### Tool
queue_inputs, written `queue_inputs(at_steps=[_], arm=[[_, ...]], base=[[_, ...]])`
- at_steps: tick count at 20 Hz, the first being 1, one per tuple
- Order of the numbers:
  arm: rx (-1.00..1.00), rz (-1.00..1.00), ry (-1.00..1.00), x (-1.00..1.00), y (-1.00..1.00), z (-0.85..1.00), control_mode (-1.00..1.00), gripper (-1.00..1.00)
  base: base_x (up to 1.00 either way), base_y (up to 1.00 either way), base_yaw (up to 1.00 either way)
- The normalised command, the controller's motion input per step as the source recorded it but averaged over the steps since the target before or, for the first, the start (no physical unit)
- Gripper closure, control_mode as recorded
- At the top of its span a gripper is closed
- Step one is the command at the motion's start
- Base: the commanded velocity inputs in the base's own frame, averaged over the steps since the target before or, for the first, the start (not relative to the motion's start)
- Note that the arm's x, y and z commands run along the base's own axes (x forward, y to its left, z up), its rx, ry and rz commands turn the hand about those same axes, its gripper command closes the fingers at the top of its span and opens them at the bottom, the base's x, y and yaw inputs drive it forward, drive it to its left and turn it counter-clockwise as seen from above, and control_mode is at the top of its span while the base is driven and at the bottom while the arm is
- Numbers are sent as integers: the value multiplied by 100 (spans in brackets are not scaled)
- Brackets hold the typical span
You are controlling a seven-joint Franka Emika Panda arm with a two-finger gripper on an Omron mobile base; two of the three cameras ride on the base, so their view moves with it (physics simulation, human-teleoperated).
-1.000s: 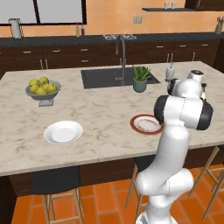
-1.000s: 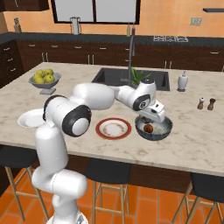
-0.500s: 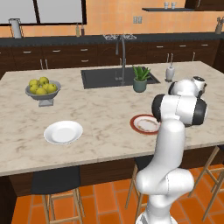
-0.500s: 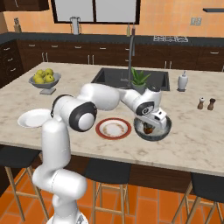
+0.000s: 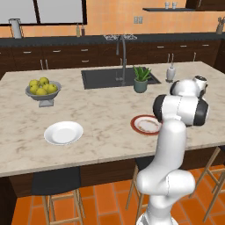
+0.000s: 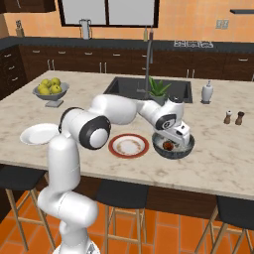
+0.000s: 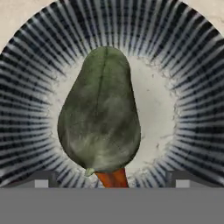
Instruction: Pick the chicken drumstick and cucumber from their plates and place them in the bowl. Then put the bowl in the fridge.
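The hand view looks straight down into the ribbed dark grey-blue bowl (image 7: 26,109). The dark green cucumber (image 7: 99,118) lies across its floor, and a reddish end of the chicken drumstick (image 7: 113,177) pokes out from under it. My gripper (image 7: 111,181) is open, its fingertips (image 7: 41,179) standing wide on either side of the cucumber and not touching it. In the right base view the gripper (image 6: 179,135) hangs low over the bowl (image 6: 173,150), to the right of the red-rimmed plate (image 6: 128,145). The plain white plate (image 6: 39,133) lies far left. The fridge is out of view.
A grey footed bowl of yellow-green fruit (image 6: 50,91) stands at the back left. The sink (image 6: 149,89) and a potted plant (image 6: 158,88) are behind the bowl. A soap dispenser (image 6: 207,92) and two shakers (image 6: 233,117) stand to the right. Stools (image 6: 119,193) line the counter's front edge.
The hand came down closer over the bowl and the jaws have opened wide. The cucumber now lies loose in the bowl on top of the drumstick.
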Motion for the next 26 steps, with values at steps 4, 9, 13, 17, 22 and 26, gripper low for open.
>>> queue_inputs(at_steps=[4, 9, 13, 17, 22, 26], arm=[[0, -3, -4, -7, 0, 55, -100, -100], [0, -15, -2, -31, -28, 42, -100, -100], [0, -31, -1, -53, -40, 0, -100, -100], [7, -31, 0, -34, -35, 0, -100, -100], [21, -10, -13, -35, -2, -2, -100, -100], [18, 0, -6, -3, 19, -28, -100, -100]], base=[[0, 0, 0], [0, 0, 0], [0, 0, 0], [0, 0, 0], [0, 0, 0], [0, 0, 0]])
